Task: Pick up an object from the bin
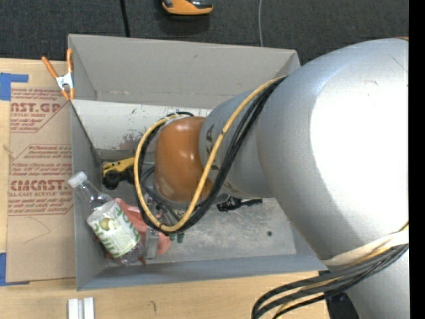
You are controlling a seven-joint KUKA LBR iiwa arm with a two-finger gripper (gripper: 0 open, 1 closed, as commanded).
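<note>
Down toward the lower-left corner of the grey metal bin (pixel 186 65), the KUKA arm (pixel 332 145) leans in from the right edge. Its orange wrist cover (pixel 179 158) and looped cables (pixel 141 155) hang above the gripper (pixel 159 223) — the jaws are masked from above, so whether they stand wide, narrow or closed on anything cannot be told.

Just left of the gripper a clear plastic bottle (pixel 113 228) with a green-and-white label lies on its side. Its white cap is near the bin's left wall and its base toward the bottom edge, so the long axis runs diagonally from upper left to lower right. A flat reddish piece (pixel 161 243) lies at the gripper's lower side, close against the bottle's base end. A yellow-and-black object (pixel 114 170) rests by the left wall, and a small black item (pixel 240 203) lies on the floor to the gripper's right.

The bottle and the reddish piece look to be the nearest candidates — a grasp on the bottle would likely mean shifting left and closing across that diagonal.
</note>
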